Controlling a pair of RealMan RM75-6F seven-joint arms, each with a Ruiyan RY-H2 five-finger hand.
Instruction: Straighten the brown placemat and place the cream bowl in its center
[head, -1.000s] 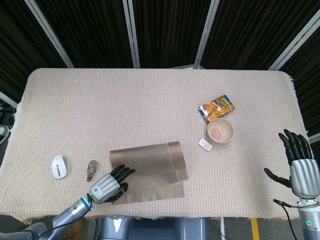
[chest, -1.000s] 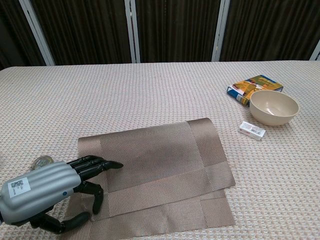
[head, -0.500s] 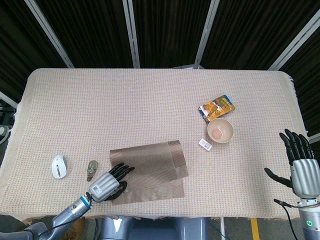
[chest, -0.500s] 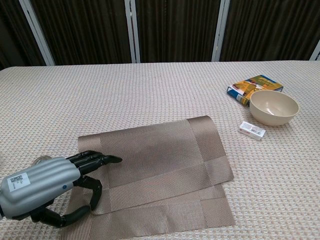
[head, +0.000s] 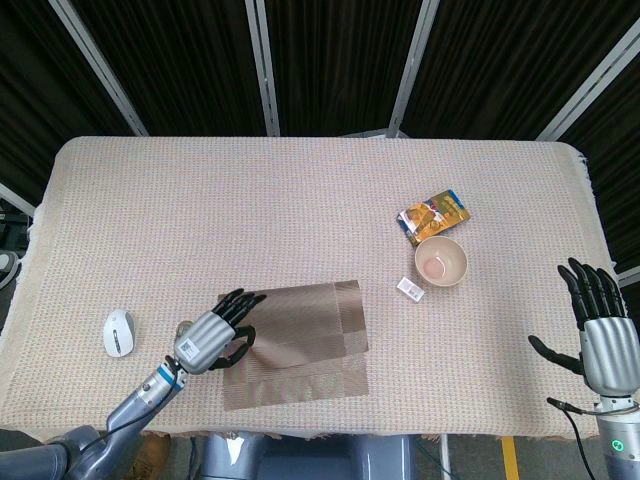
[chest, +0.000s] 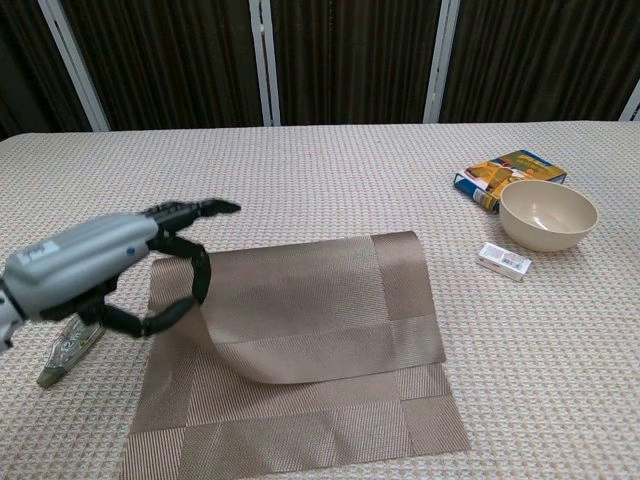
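- since 1 s ago: left hand (chest: 95, 265) has come up off the table w/ the folded-over flap of the brown placemat (chest: 300, 350); the flap's left corner now rides higher and more of the bottom layer shows in front of it. right hand (head: 600, 335) and cream bowl (chest: 548, 214) haven't moved.
- left hand state: fingers curled round the flap's left edge, thumb under and fingers over, so it looks to be holding the mat; exact contact pts hard to see in head view.
- right hand: fingers spread, holding nothing, raised off the table's right end, well apart from the mat.
- mat pos: near front edge of table (head: 300, 190), still doubled; fold crease runs left-right, free edge of the flap lies on the near side.
- key relation: flap is hinged at the crease farther from the robot, so unfolding prob means carrying the held edge away from the robot and over the crease; left hand is at the mat's left edge, much nearer than the right.
- bowl: right of and beyond the mat, upright, not touching it; snack packet (chest: 508, 170) just behind it, small white box (chest: 504, 261) between bowl and mat. right hand is nearer the bowl.
- left of mat: tape dispenser (chest: 70, 345) just beside it, white mouse (head: 118, 332) further left.
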